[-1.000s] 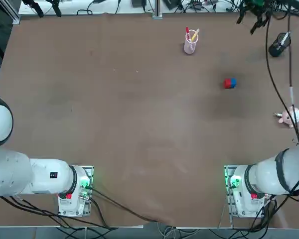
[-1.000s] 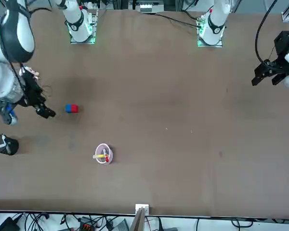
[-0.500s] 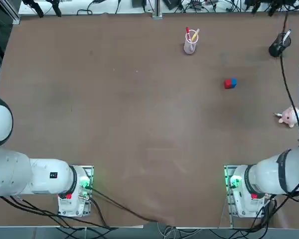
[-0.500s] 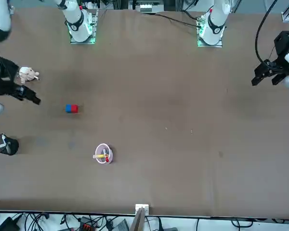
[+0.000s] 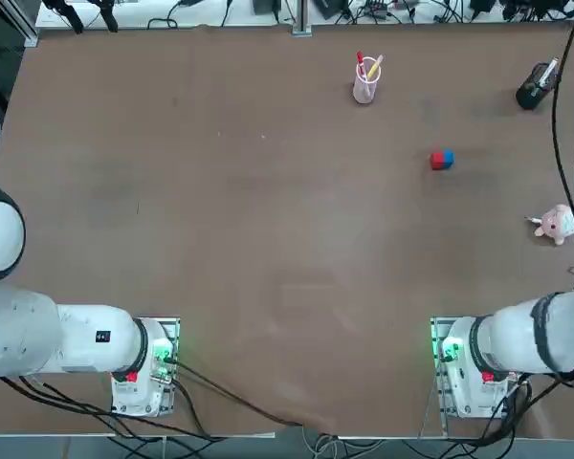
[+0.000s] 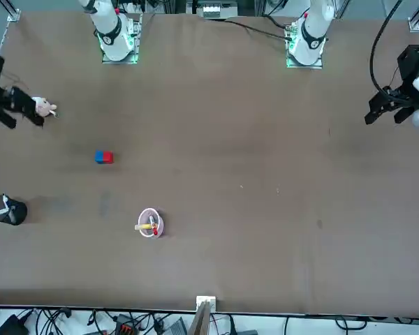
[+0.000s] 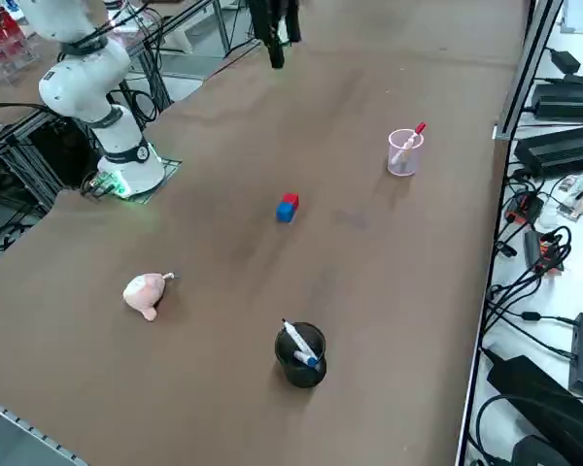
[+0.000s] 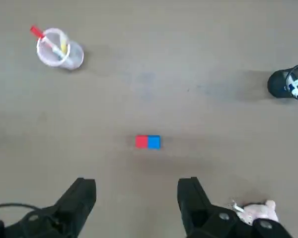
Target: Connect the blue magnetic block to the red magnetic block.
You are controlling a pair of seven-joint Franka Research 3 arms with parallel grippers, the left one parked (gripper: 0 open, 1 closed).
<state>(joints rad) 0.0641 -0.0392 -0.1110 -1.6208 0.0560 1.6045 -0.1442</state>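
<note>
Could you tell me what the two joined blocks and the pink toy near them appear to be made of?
The blue magnetic block and red magnetic block: probably plastic, given their flat, saturated colour and crisp faces. The pink plush toy: likely soft fabric, with a rounded, matte, fuzzy outline.

The right arm [image 7: 83, 53] was glossy white with rounded, bulbous joint housings, its base [image 5: 464, 368] lit green on a metal mounting plate, black cables trailing from it, and the right gripper [image 8: 136, 198] was matte black with blocky fingers [image 8: 191, 198].
</note>
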